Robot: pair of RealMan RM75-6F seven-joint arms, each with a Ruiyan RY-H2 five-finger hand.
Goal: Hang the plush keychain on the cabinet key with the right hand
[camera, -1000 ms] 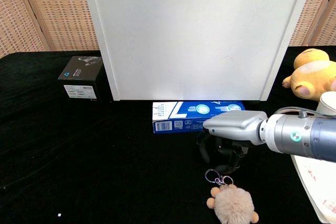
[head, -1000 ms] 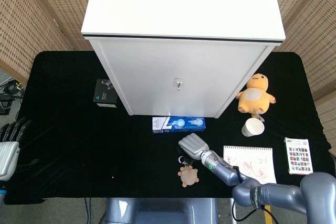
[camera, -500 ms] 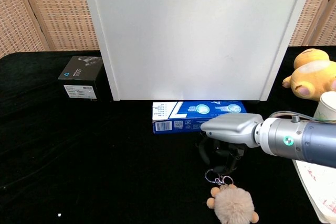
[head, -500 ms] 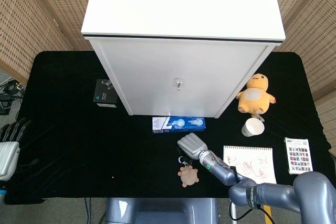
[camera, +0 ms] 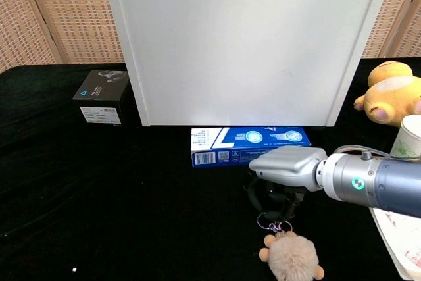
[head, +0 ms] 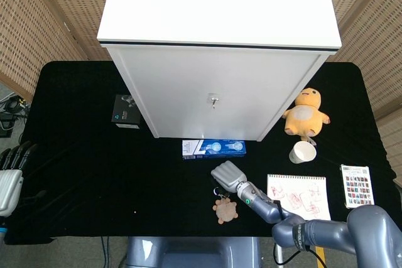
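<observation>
The plush keychain (head: pixel 224 210) lies on the black table near the front edge, a tan fuzzy bear (camera: pixel 291 258) with a metal ring (camera: pixel 269 219) at its top. My right hand (camera: pixel 284 168) hovers palm down just behind it. Its dark fingers (camera: pixel 254 193) are curled nearly shut at the ring, and I see nothing gripped. The cabinet key (head: pixel 214 100) sticks out of the white cabinet's (head: pixel 213 105) front door, well behind the hand. At the table's far left edge, my left hand (head: pixel 9 177) rests with nothing in it.
A blue flat box (camera: pixel 247 144) lies between the hand and the cabinet. A black box (camera: pixel 102 97) stands at the left. A yellow plush toy (head: pixel 306 114), a paper cup (head: pixel 303 152), a sketch pad (head: pixel 298 196) and a card (head: pixel 357 186) lie at the right.
My right hand has slid slightly left and lower, bringing its fingers closer to the keychain ring. The keychain and my left hand have not moved.
</observation>
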